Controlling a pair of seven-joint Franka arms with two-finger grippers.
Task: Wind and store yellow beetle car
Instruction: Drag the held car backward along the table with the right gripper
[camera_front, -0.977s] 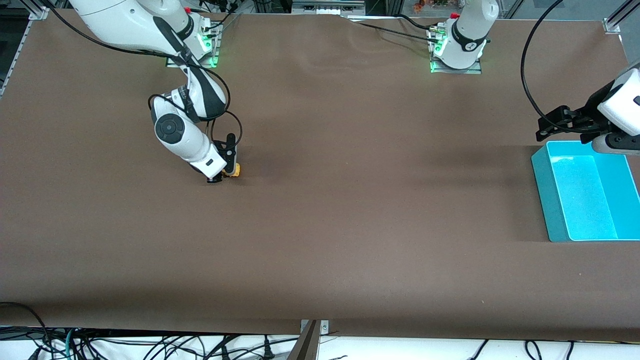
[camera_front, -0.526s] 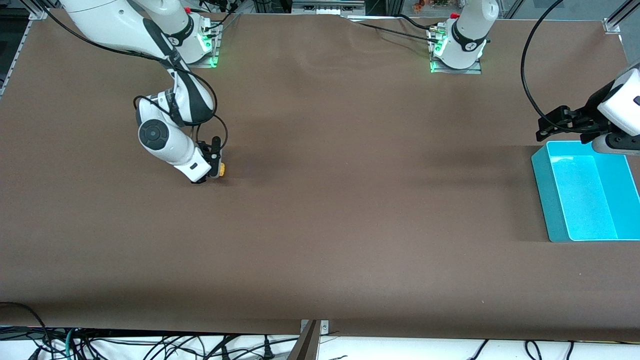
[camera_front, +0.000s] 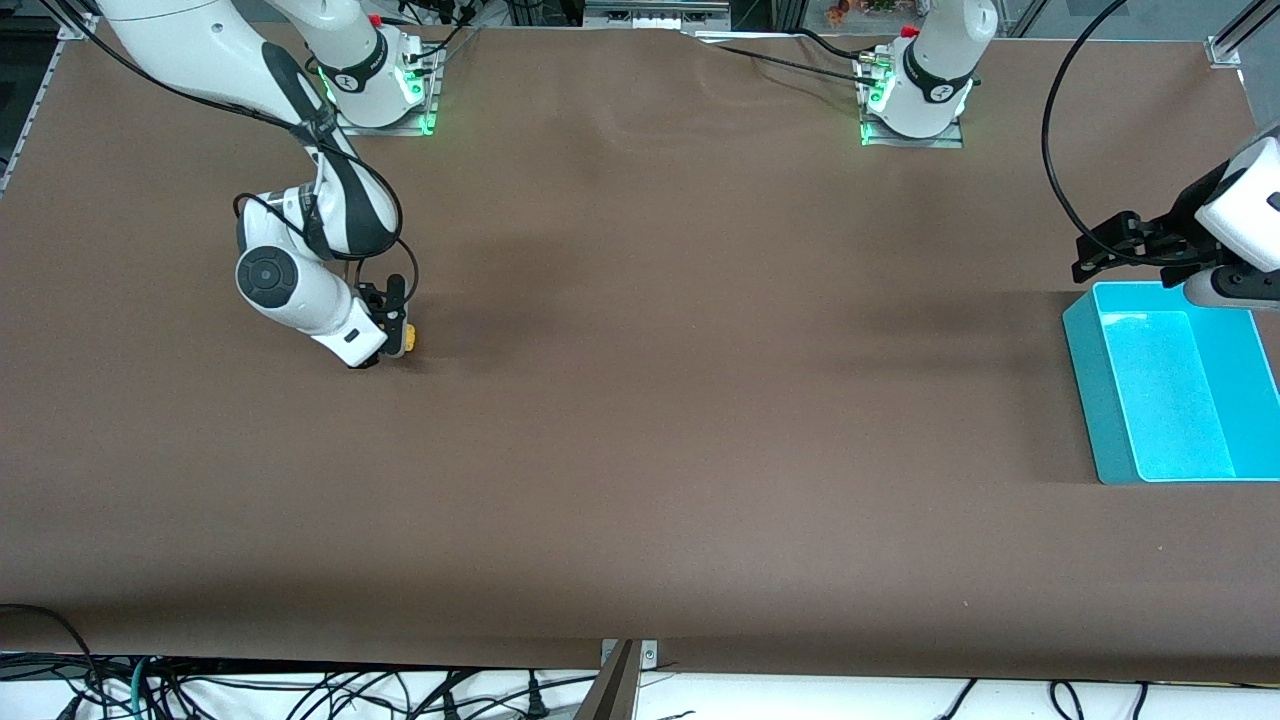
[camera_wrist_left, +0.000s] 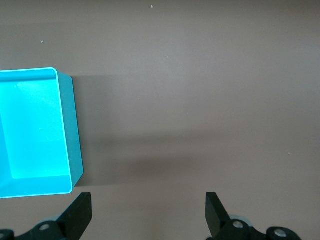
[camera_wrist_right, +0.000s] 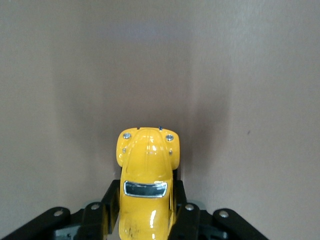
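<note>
My right gripper (camera_front: 392, 338) is shut on the yellow beetle car (camera_front: 408, 340), low on the brown table toward the right arm's end. In the right wrist view the car (camera_wrist_right: 147, 177) sits nose-out between the black fingers (camera_wrist_right: 110, 200), which press on both its sides; its wheels are hidden. My left gripper (camera_front: 1105, 250) is open and empty, up in the air by the edge of the turquoise bin (camera_front: 1100, 400), where the left arm waits. In the left wrist view its two black fingertips (camera_wrist_left: 80, 212) stand wide apart over bare table beside the bin (camera_wrist_left: 70, 130).
The turquoise bin is empty and stands at the left arm's end of the table. A brown cloth (camera_front: 660, 420) covers the table. Cables (camera_front: 300, 690) hang below the table's edge nearest the front camera.
My right gripper has moved along the table toward the right arm's end with the yellow car in it. The left arm has not moved.
</note>
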